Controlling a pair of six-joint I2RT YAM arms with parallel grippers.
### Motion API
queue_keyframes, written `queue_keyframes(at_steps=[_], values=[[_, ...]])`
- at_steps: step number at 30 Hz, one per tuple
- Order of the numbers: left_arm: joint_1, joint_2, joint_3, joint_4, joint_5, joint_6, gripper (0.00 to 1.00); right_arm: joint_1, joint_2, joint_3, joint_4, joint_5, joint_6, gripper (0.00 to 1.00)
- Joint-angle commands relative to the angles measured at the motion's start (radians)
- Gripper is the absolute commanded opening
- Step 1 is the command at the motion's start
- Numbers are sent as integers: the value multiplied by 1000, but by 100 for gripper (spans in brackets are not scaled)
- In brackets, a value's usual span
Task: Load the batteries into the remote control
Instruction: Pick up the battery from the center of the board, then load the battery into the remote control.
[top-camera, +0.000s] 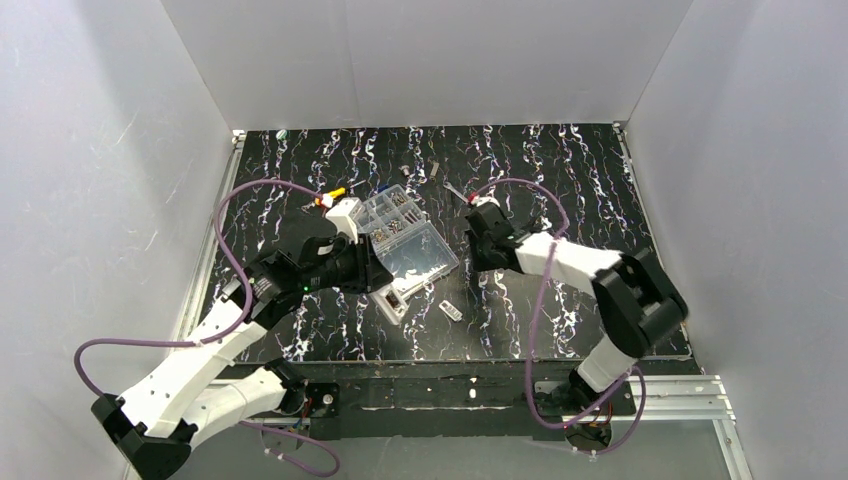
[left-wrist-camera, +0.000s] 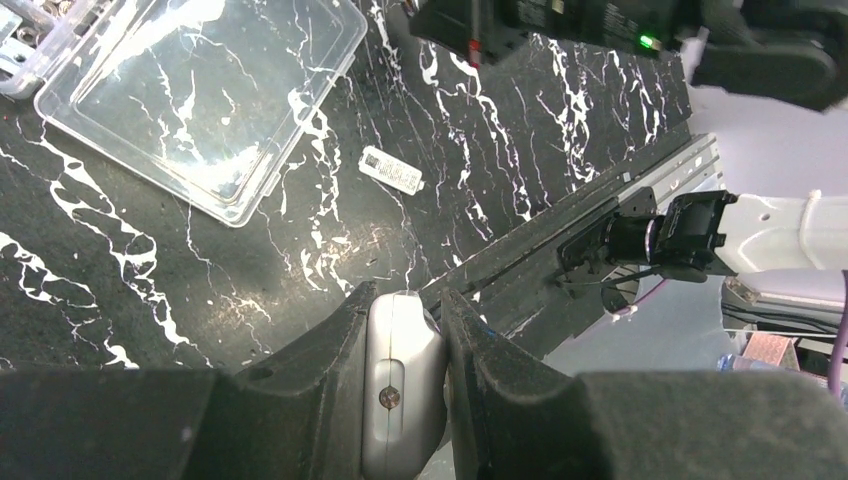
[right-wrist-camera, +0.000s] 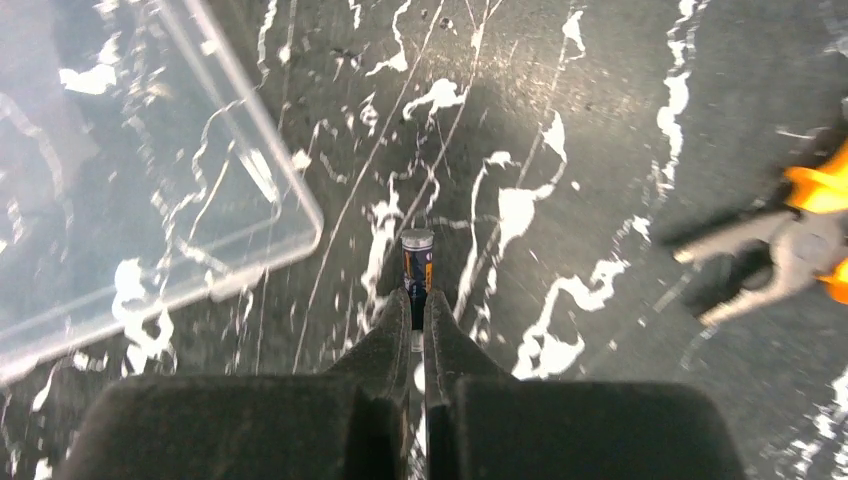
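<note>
My left gripper (left-wrist-camera: 405, 295) is shut on the white remote control (left-wrist-camera: 400, 370), gripping it by its two long faces; a seam and a small screw on its side face the camera. In the top view the remote (top-camera: 392, 302) sticks out of the left gripper (top-camera: 375, 275) just in front of the clear box. My right gripper (right-wrist-camera: 417, 300) is shut on a dark blue and orange battery (right-wrist-camera: 417, 255), whose metal end points away from the fingers over the black mat. In the top view the right gripper (top-camera: 483, 258) is right of the box. The remote's open compartment shows in the top view as a dark recess.
A clear plastic compartment box (top-camera: 395, 215) with its lid (top-camera: 425, 255) folded open lies at the middle of the mat. A small white rectangular piece (top-camera: 450, 311) lies right of the remote, also in the left wrist view (left-wrist-camera: 390, 168). An orange-handled tool (right-wrist-camera: 800, 230) lies right of the battery.
</note>
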Motion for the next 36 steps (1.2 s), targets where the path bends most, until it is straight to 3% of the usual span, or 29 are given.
queue_keyframes(at_steps=[1, 8, 14, 22, 32, 36], values=[[12, 22, 64, -15, 31, 0, 0, -8, -261, -86, 61, -43, -153, 1], [22, 74, 47, 128, 81, -81, 0, -8, -719, -245, 136, -568, -604, 1], [26, 57, -33, 392, 123, -114, 0, -7, -921, -270, 135, -814, -837, 1], [26, 50, -122, 788, 285, -105, 0, -9, -988, -224, 130, -923, -924, 1], [26, 54, -140, 978, 450, -61, 0, -8, -996, -142, 53, -932, -934, 1], [26, 46, -138, 970, 513, -15, 0, -8, -1002, -114, 28, -902, -930, 1]])
